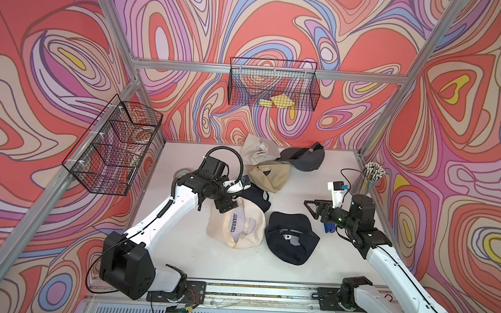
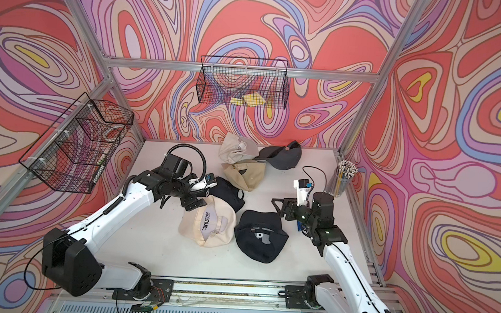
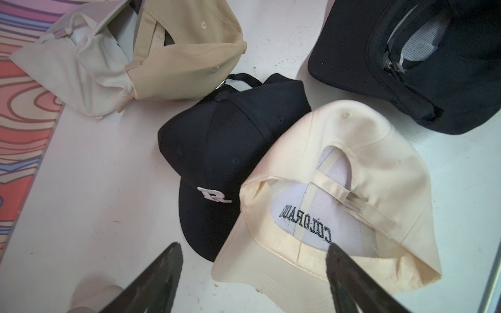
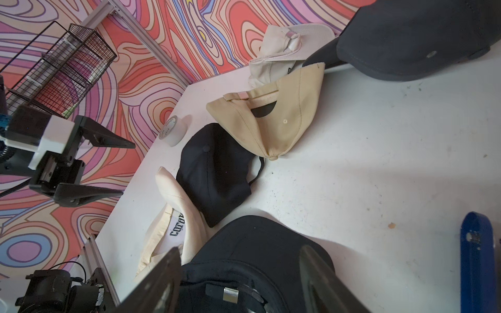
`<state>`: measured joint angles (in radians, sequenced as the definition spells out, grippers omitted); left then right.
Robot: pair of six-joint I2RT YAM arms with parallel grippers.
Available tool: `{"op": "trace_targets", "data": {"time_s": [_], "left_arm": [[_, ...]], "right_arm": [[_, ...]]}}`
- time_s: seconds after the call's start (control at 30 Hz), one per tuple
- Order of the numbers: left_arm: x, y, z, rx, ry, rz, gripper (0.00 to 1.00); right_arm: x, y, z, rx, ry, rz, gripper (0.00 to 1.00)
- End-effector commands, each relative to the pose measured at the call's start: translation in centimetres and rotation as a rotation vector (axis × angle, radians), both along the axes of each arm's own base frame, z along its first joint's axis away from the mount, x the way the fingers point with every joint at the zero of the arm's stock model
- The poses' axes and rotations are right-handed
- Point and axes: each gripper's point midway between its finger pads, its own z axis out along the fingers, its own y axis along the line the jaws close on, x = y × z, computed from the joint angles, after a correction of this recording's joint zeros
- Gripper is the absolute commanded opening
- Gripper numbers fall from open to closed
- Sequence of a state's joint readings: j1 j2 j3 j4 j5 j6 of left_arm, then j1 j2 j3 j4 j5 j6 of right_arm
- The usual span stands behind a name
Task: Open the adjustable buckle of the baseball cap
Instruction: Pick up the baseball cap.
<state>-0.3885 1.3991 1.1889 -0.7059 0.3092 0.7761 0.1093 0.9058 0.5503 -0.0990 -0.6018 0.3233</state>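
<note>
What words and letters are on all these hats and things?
"COLORADO": black stitching, seen backwards inside the cream cap.
"R", probably: white stitched letter on the black cap.
Pale shape inside the navy cap: not readable.
Print on the tape roll: too small to read.

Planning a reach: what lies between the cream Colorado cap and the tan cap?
A black cap with a white letter lies there; the left wrist view shows it.

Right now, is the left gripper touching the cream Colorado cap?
Apart. The right wrist view shows the left gripper open, with a gap between its fingertips and the cream cap.
</note>
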Motion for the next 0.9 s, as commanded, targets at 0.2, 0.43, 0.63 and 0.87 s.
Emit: {"op": "trace_targets", "data": {"time_s": [0.2,0.43,0.63,0.87], "left_arm": [[1.9,-0.8,-2.0,0.084,-0.029,-0.131,0.8],[2.4,-1.0,-3.8,0.094,0.006,-0.132,0.72],[3.2,-0.9,-5.3,0.115,0.017,-0.113,0.63],[3.3,-1.2,-6.1,0.11,0.04,-0.119,0.38]], "right_arm": [[-0.3,0.4,0.3,0.016,-0.021,0.024,0.69],[-0.3,0.5,0.2,0.022,-0.019,0.031,0.68],[-0.4,0.7,0.3,0.032,-0.02,0.043,0.68],[-0.7,1.0,0.2,0.041,-0.016,0.065,0.68]]}}
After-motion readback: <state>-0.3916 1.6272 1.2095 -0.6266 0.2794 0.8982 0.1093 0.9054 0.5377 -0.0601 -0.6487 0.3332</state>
